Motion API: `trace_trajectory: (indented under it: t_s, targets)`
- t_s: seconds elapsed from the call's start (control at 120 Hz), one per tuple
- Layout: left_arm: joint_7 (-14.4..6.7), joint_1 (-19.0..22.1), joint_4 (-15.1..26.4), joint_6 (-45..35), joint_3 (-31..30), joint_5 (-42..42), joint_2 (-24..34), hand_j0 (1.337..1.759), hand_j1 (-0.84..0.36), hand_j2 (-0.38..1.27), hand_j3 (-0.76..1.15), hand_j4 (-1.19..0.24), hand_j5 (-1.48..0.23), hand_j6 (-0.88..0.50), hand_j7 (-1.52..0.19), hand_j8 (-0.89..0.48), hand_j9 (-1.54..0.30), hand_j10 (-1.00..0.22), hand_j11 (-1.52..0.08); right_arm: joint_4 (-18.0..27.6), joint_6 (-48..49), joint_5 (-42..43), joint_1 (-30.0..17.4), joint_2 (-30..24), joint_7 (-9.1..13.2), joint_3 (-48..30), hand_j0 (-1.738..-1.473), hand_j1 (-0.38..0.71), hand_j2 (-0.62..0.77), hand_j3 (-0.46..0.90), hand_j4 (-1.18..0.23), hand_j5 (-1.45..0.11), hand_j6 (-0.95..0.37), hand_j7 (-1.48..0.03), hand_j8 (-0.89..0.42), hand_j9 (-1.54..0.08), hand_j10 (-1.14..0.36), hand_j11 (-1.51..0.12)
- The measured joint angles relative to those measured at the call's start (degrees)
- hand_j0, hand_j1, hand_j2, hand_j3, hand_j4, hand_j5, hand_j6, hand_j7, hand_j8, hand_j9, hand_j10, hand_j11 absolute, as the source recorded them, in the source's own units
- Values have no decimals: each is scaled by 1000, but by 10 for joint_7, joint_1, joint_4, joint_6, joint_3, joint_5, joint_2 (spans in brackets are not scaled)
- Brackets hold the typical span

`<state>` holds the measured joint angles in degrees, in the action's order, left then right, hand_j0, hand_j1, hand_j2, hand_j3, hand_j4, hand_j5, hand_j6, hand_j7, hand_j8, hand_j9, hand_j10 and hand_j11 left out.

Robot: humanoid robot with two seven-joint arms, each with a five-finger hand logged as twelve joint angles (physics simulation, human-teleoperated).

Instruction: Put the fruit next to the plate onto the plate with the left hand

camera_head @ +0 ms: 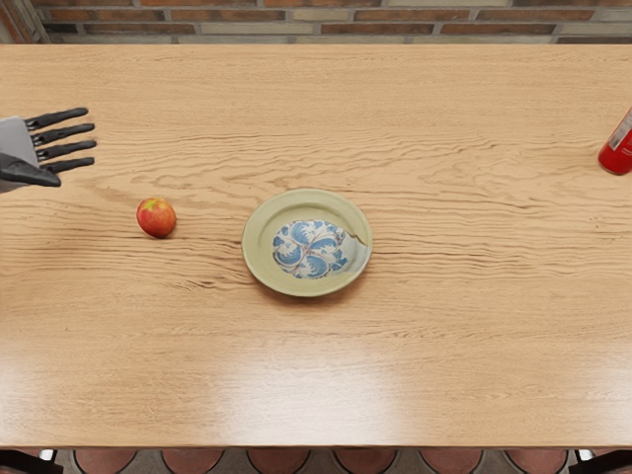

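1. Apple (156, 217), red with a yellow patch, sits on the tabletop (444, 336). It is left of the plate (257, 247) and apart from it, with bare wood showing between the two.
2. Plate: round, pale green rim, blue-and-white swirl pattern in the centre. A dark line like a crack runs from the pattern out to the right rim. It sits roughly mid-tabletop.
3. Left hand (35, 148) comes in at the left edge, up and left of the apple, not touching it. Height above the tabletop: cannot tell from this single view.
4. Fingers (64, 131): four dark ones stretched straight toward the right, slightly fanned. The thumb is below them, pointing the same way. Wide, holding nothing.
5. Red can (617, 146) at the right edge, partly cut off by the frame, well apart from plate and apple.
6. Brick wall (316, 22) runs behind the far edge of the tabletop.
7. Task state: apple not yet on the plate.
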<state>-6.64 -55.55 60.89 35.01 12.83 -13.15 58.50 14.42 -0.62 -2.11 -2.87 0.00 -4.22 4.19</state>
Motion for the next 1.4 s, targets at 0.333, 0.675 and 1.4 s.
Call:
trace_trajectory:
  t_s: [0.333,0.675,1.4]
  targets:
    - [-139,-106,-1,0,3,116,-59,1658,349,1,0,2,0,2,0,2,0,2,0,-4,-1,0,1,0,0,-2,-1658,-335,-2,0,-11,-15,-11,-15,-11,-15,-11,-15]
    - [-278,-216,72,-6,4,279,-114,1658,345,0,0,-5,-5,-5,-5,-5,-5,-4,-5,-4,-1,0,1,0,0,-2,-1658,-335,-2,0,-11,-15,-11,-15,-11,-15,-11,-15]
    - [-284,-183,167,-289,-92,664,-228,1658,282,13,0,-60,-74,-61,-74,-61,-74,-60,-74,-4,-1,0,1,0,0,-2,-1658,-335,-2,0,-11,-15,-11,-15,-11,-15,-11,-15]
